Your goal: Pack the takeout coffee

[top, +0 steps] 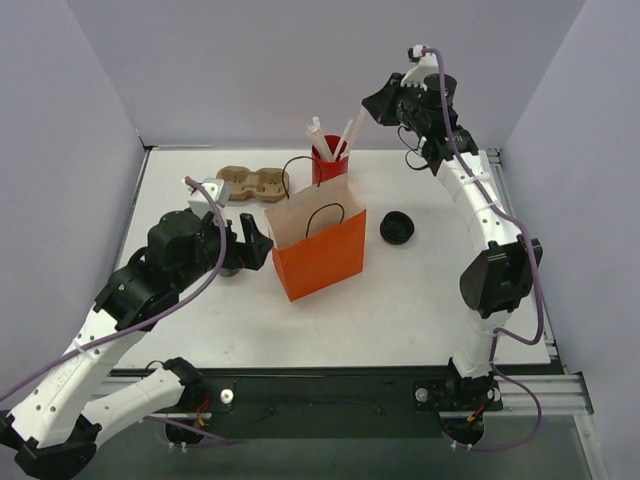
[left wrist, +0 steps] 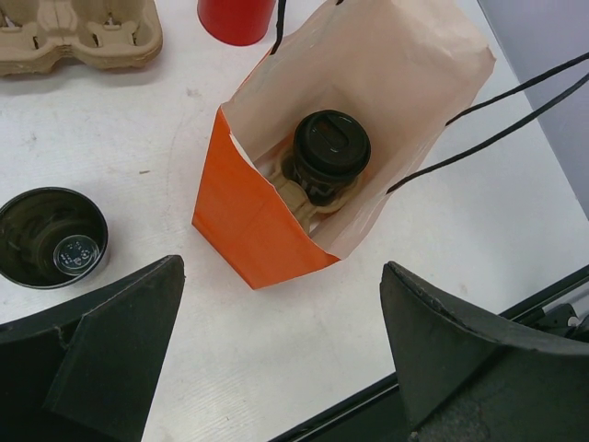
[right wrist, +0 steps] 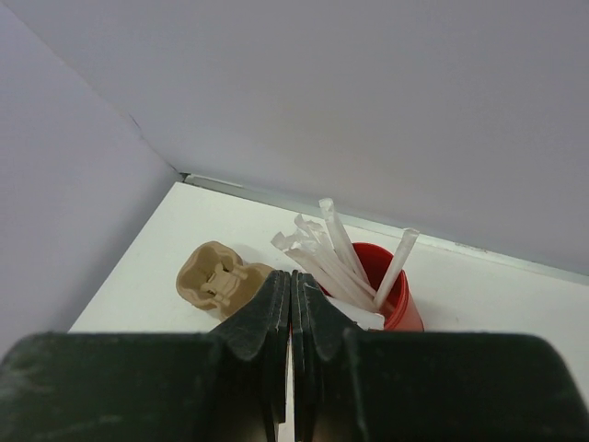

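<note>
An orange paper bag (top: 318,258) stands open mid-table. In the left wrist view, one dark lidded coffee cup (left wrist: 331,152) sits inside the bag (left wrist: 248,221) in a tan holder. A second dark cup (left wrist: 51,238), open and without a lid, stands on the table left of the bag. My left gripper (left wrist: 281,368) is open and empty, hovering near the bag's left side (top: 262,245). My right gripper (top: 378,103) is raised high at the back, above the red cup; its jaws (right wrist: 292,276) are shut on a white straw.
A red cup of white straws (top: 328,162) stands behind the bag, also in the right wrist view (right wrist: 386,290). A tan cardboard carrier (top: 252,182) lies back left. A black round lid-like piece (top: 397,228) lies right of the bag.
</note>
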